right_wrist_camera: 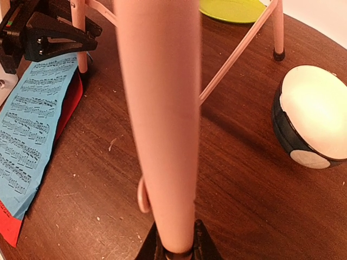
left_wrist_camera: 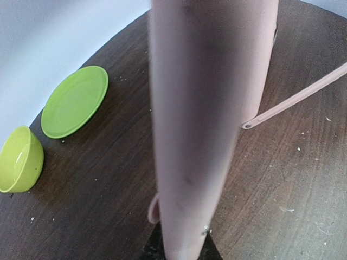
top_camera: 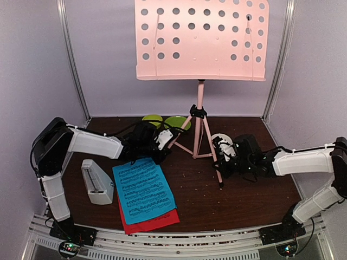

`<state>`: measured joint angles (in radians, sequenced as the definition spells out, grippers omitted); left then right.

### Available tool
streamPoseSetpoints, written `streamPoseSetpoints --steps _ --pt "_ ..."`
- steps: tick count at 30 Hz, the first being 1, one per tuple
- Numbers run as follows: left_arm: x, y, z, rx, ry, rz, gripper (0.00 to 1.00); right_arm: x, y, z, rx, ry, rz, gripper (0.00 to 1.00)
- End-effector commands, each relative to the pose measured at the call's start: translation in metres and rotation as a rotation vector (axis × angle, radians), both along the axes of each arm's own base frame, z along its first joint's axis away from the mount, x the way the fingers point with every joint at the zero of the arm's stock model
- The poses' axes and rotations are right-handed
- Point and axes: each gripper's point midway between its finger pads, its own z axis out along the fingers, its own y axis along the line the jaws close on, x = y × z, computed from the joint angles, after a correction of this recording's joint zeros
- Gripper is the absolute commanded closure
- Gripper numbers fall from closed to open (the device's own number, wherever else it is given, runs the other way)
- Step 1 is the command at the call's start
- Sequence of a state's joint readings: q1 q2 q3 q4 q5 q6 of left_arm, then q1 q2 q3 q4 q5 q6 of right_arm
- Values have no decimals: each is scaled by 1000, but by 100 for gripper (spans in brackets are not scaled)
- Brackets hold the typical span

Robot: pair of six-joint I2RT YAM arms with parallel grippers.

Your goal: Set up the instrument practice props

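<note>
The pink music stand (top_camera: 200, 40) is upright on the bench (top_camera: 260, 184), left fingers (left_wrist_camera: 153, 250) clamped on its left leg, right fingers (right_wrist_camera: 205, 249) clamped on its right leg. Near-left of the stand, the blue page (top_camera: 143, 189) overlies the red page (top_camera: 157, 223), metronome (top_camera: 96, 181) just beside.

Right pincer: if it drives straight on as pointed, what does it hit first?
A stand leg: the right pincer is closed on it, and it fills the line ahead. Beyond it, likely the brace, then the green plate; depth is unclear.
</note>
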<state>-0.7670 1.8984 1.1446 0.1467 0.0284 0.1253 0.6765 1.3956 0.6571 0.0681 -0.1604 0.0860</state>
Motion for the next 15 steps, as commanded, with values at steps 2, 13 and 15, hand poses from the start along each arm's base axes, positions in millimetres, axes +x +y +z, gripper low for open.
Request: streamPoseSetpoints --steps 2,13,15 --pt "28 3 19 -63 -25 102 96 -4 -19 -8 3 50 -129 100" --pt "13 19 60 -101 -74 109 38 -13 -19 19 24 49 -132 31" --pt "10 27 69 -107 -82 128 24 -14 -23 32 41 26 -149 22"
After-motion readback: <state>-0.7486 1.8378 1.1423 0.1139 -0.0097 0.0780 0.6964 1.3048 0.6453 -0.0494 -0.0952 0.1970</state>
